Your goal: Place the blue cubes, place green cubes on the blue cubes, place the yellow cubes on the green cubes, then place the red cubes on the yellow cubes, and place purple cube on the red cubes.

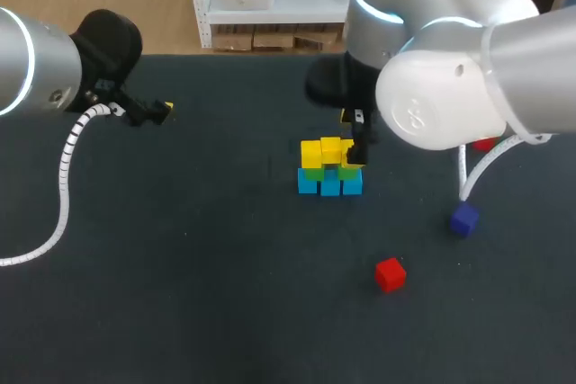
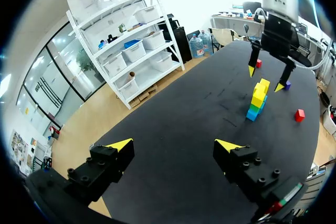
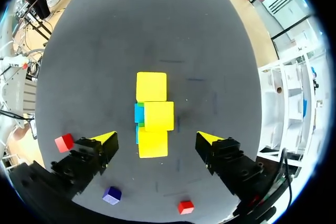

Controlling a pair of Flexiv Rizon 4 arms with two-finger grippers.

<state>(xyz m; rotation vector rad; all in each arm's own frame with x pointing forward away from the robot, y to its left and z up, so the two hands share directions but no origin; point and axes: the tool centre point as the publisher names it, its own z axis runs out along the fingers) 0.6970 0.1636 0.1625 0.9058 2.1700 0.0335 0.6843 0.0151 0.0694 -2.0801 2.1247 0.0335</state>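
Directly under the right tool point(image 3: 156, 138), the stack point(image 1: 329, 168) is sitting with three yellow cubes point(image 3: 152, 86) on top, green cubes point(image 1: 314, 173) below them and blue cubes point(image 1: 329, 185) at the base. The right tool is hanging wide open, gripping nothing, with its tips straddling the nearest yellow cube and not touching it. The yellow layer looks done, so an empty tool fits here. One red cube point(image 3: 64, 142) is lying just outside one finger. A second red cube point(image 3: 185, 206) and the purple cube point(image 3: 112, 195) are lying back behind the tips. All three are loose on the table point(image 1: 180, 267), apart from the stack, probably waiting as the next layers. The left tool point(image 2: 174, 145) is also hanging wide open and empty, with the stack far ahead of it, likely parked there to leave room for the right arm. The yellows are sitting slightly staggered, so the reds may be needing careful seating.
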